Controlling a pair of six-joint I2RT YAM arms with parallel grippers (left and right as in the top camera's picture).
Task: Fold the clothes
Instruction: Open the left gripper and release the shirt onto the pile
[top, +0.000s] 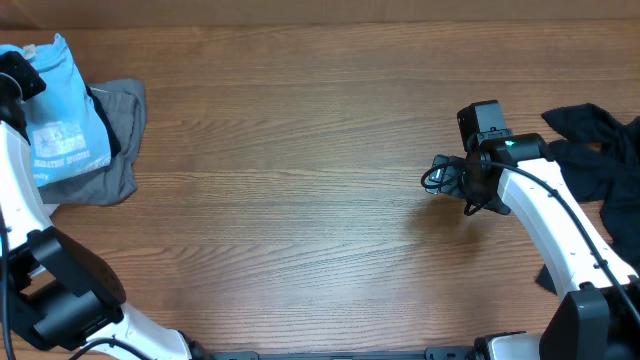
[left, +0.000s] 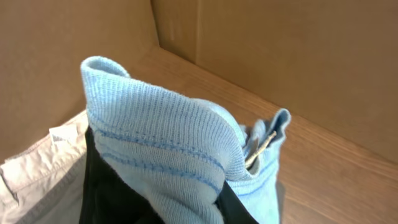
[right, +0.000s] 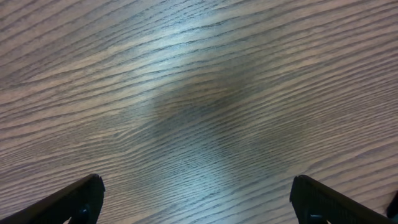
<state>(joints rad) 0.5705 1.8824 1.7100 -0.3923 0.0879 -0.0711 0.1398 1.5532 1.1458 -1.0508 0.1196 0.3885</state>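
The sky-blue T-shirt (top: 62, 110) is held up by the left gripper at upper left, over a grey garment (top: 120, 150). Being soft, light and limp, it probably wants pinching at the ribbed collar (left: 168, 143). The left gripper (top: 18, 78) is moving, raised and nearly closed on the shirt, and the right gripper (right: 199, 199) is hovering spread.

Left arm (top: 22, 195) first: a smooth white link, then fat, rounded black joint housings (top: 60, 290) down near the base. Right arm (top: 560, 215) is the same build, with a white tapered link running into a black wrist. There's a boxy black camera block (top: 483, 122) on top, a small green light (top: 510, 143) glowing beside it, and a black cable (top: 436, 178) looped at the tip. Its fingers (right: 71, 202) are matte black, blunt wedges.
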